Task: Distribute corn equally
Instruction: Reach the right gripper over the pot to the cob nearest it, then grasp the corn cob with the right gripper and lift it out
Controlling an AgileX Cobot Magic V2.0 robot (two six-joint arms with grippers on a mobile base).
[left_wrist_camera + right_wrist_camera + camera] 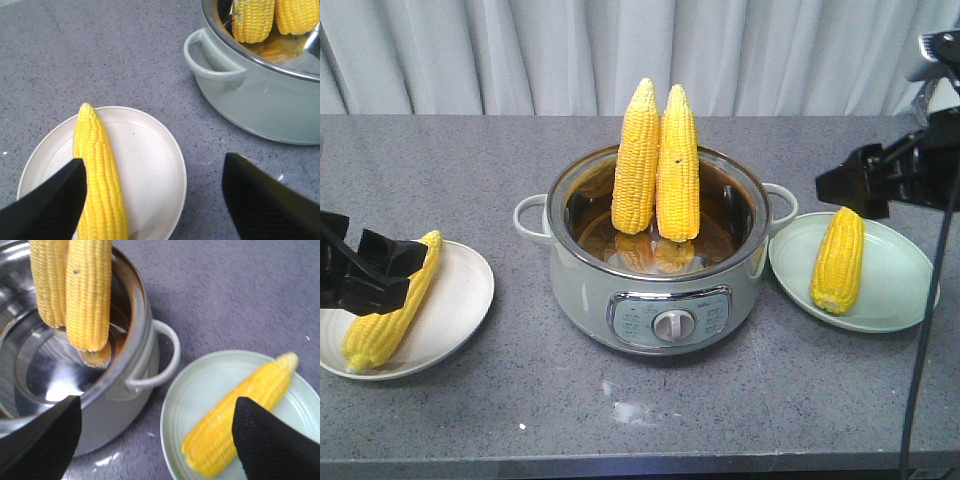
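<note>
Left gripper [152, 160] and right gripper [157, 400] hang spread and empty. One cob [390, 320] lies on the white plate [455, 290], another cob [838, 258] on the green plate [900, 280]; two cobs [637, 160] stand in the pot [580, 290], apparently one owed to each plate.

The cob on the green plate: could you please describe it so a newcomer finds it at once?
Find the grey-green pot in the middle. Right of it in the front view sits a pale green plate, with the cob lying flat on it. The other cobs stand in the pot or lie on a white plate.
</note>
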